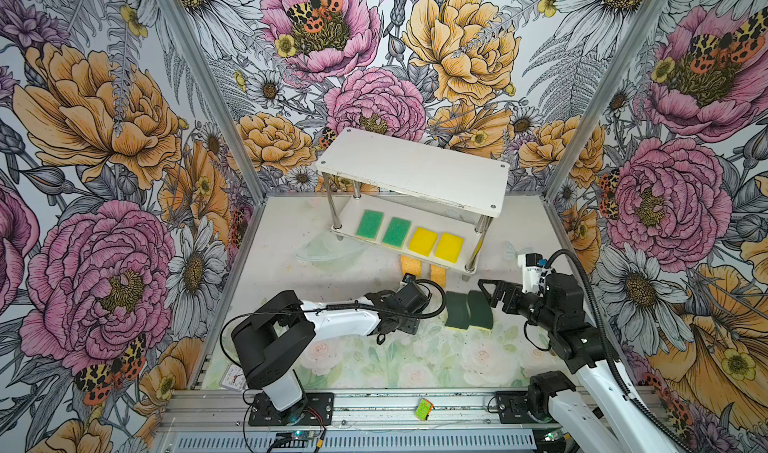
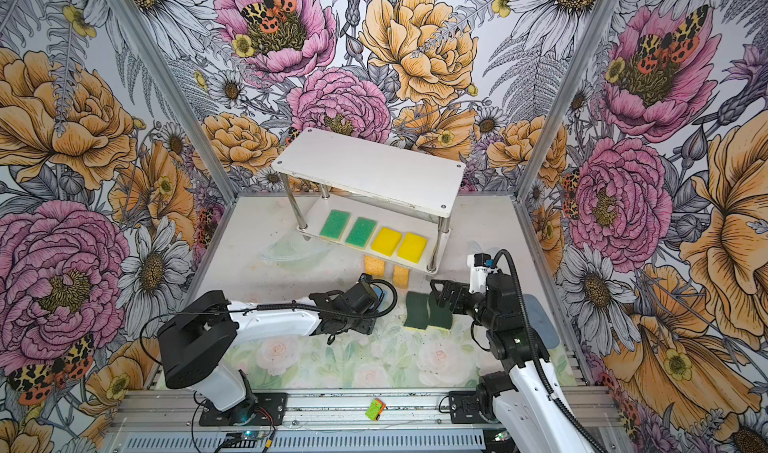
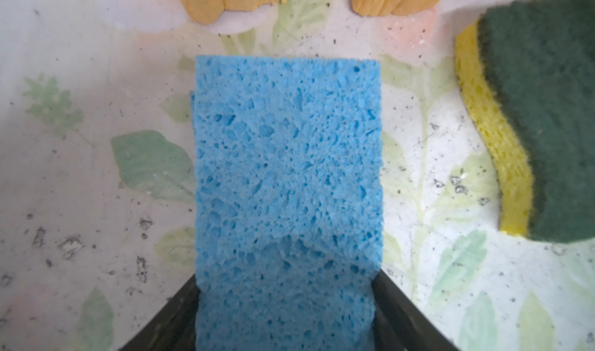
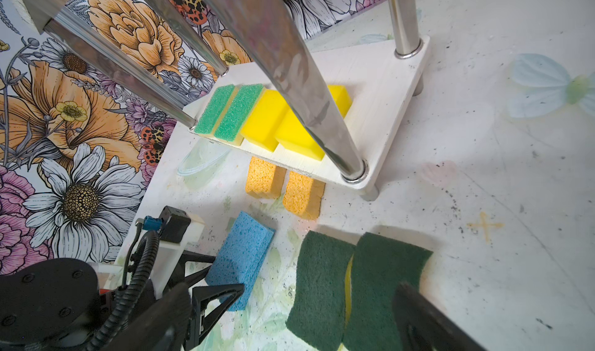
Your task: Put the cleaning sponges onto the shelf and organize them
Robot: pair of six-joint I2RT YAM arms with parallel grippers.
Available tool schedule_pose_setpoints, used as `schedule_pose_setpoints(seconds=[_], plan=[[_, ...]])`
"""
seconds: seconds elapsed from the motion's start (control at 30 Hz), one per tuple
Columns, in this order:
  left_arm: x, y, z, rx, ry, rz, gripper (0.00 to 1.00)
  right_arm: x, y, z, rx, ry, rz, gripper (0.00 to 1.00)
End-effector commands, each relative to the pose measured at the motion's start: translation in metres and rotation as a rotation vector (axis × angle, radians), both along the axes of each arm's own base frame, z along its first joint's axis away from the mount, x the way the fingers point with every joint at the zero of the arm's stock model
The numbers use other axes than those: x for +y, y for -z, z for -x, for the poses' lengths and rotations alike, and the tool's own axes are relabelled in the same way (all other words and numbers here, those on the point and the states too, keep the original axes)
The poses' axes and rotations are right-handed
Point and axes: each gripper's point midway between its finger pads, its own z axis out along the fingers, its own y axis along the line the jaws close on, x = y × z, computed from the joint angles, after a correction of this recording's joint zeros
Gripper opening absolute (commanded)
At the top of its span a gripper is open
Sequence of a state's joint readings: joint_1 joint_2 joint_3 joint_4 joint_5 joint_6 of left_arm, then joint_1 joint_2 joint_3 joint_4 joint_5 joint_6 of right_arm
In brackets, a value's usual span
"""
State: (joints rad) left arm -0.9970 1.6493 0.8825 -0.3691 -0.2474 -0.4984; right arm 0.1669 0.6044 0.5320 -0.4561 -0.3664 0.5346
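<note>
A: Where is the blue sponge (image 3: 288,159)?

B: In front of the shelf (image 1: 415,168), its near end between the left gripper (image 3: 286,273) fingers (image 3: 174,317), which have closed partway and press on both long sides.

A: And the right gripper (image 1: 490,295)?

B: Spread apart, holding nothing, just above two dark-green wavy sponges (image 1: 468,309) lying nearby.

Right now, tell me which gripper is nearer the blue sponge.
Left. The left gripper has its fingers on both sides of the blue sponge; the right gripper sits apart, above the dark green sponges.
</note>
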Motion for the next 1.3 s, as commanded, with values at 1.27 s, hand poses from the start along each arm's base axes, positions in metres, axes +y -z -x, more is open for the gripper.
schedule_pose_setpoints(seconds=[1.27], plan=[[0.006, -0.149, -0.021, -0.288, 0.015, 0.092, 0.62, -0.001, -0.001, -0.003, -0.005, 0.006, 0.012, 1.00]])
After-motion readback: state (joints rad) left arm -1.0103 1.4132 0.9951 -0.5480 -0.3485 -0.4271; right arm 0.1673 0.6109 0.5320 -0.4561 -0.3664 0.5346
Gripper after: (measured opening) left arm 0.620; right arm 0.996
